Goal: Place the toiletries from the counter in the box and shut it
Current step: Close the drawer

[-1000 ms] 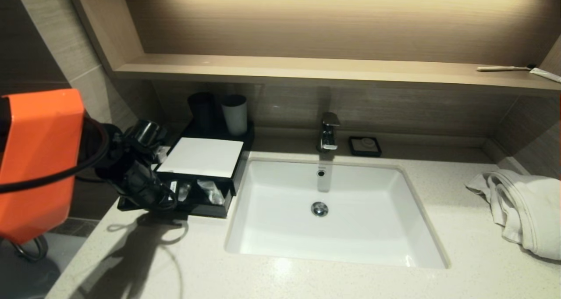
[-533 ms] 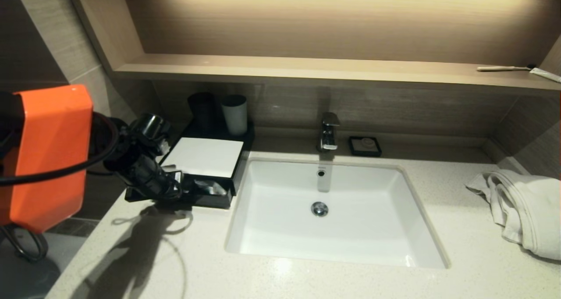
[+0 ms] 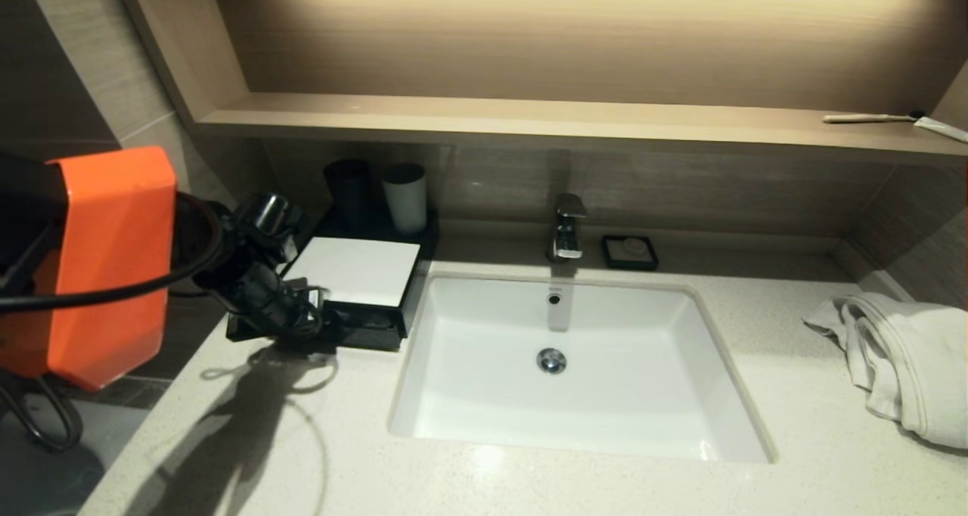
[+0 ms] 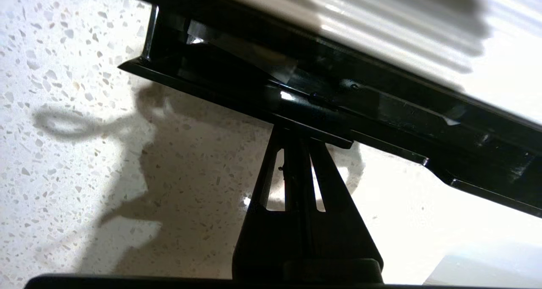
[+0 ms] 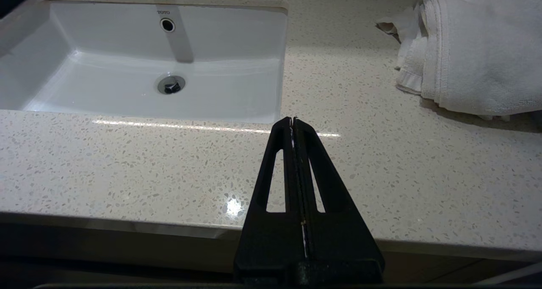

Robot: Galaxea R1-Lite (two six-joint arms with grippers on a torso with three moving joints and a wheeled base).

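The box (image 3: 355,270), black with a flat white top, stands on the counter (image 3: 529,486) left of the sink. Its drawer (image 3: 372,337) sticks out only a narrow way at the front. My left gripper (image 3: 321,315) is shut, its tips pressed against the drawer's black front rim (image 4: 254,98); the same gripper (image 4: 296,132) holds nothing. The toiletries are almost wholly hidden inside; only a strip of translucent wrap (image 4: 258,60) shows in the gap under the white top (image 4: 381,22). My right gripper (image 5: 292,120) is shut and empty, well above the counter's front edge, right of the sink.
The white sink basin (image 3: 575,365) with its faucet (image 3: 567,228) fills the middle. A white towel (image 3: 907,357) lies at the right. A black soap dish (image 3: 629,251) sits behind the basin, two cups (image 3: 404,197) behind the box, and a toothbrush (image 3: 870,118) on the wooden shelf.
My left gripper has moved toward the wall, pushing the drawer in. The drawer's opening has shrunk to a narrow gap and the packets inside have gone out of sight.
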